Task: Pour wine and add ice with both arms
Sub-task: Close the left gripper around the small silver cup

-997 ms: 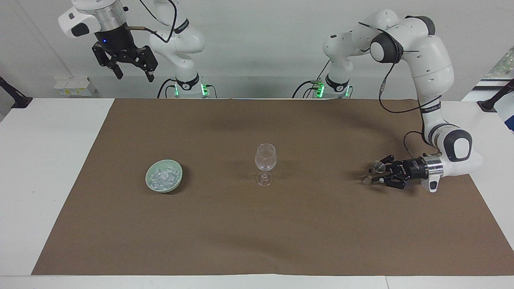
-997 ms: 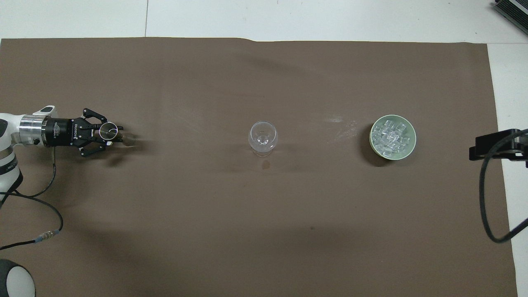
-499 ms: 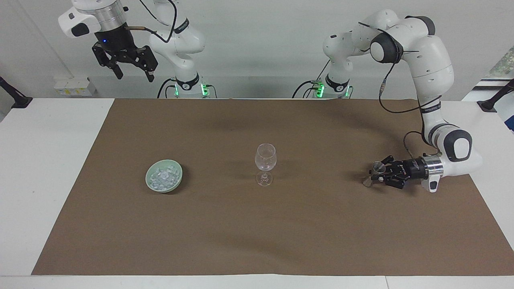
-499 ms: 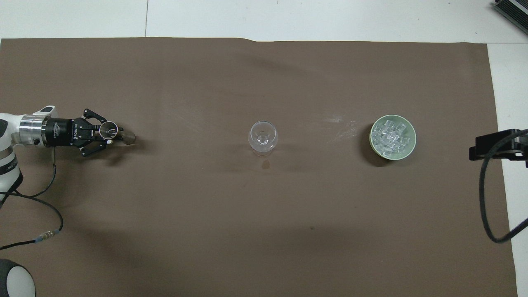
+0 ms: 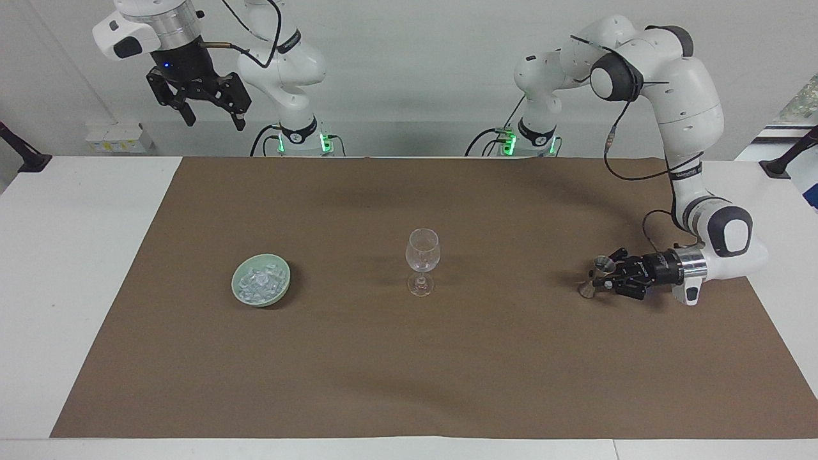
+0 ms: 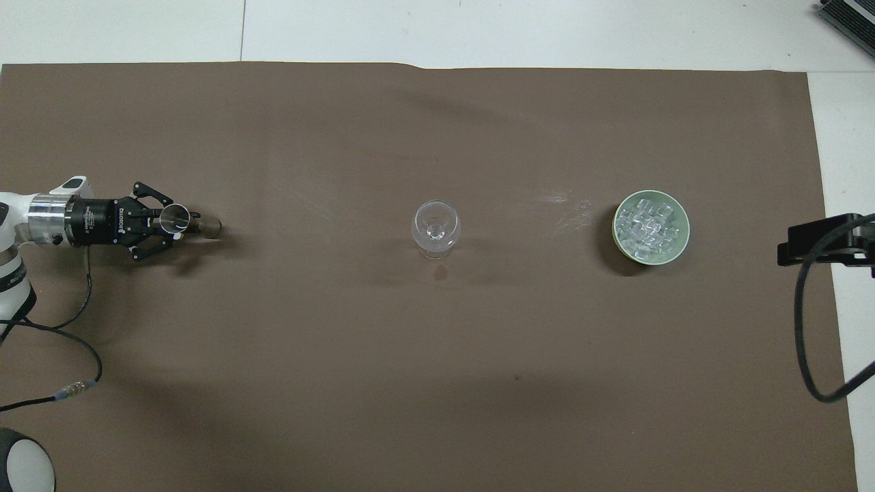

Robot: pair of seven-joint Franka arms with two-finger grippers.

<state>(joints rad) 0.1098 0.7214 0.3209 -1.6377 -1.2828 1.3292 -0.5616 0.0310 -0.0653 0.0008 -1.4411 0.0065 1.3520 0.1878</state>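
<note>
An empty clear wine glass (image 5: 422, 255) (image 6: 435, 229) stands mid-mat. Ice (image 5: 257, 282) (image 6: 648, 225) fills a pale green bowl (image 5: 270, 298) (image 6: 684, 240) toward the right arm's end of the table. At the left arm's end, my left gripper (image 5: 604, 278) (image 6: 184, 224) lies low and level, shut on the waist of a small metal measuring cup (image 5: 601, 263) (image 6: 173, 219) that leans, its foot by the mat. No wine shows; I cannot see inside the cup. My right gripper (image 5: 211, 118) waits open, high over the table's edge near its base.
A brown mat (image 5: 409, 383) (image 6: 437, 383) covers most of the white table (image 5: 77, 255). A thin cable (image 6: 61, 321) trails from the left wrist onto the mat. A looping cable (image 6: 820, 239) hangs from my right gripper at the right arm's end.
My left gripper's fingers closed on the measuring cup and the hand drew back slightly toward its own end of the table. The right arm barely moved.
</note>
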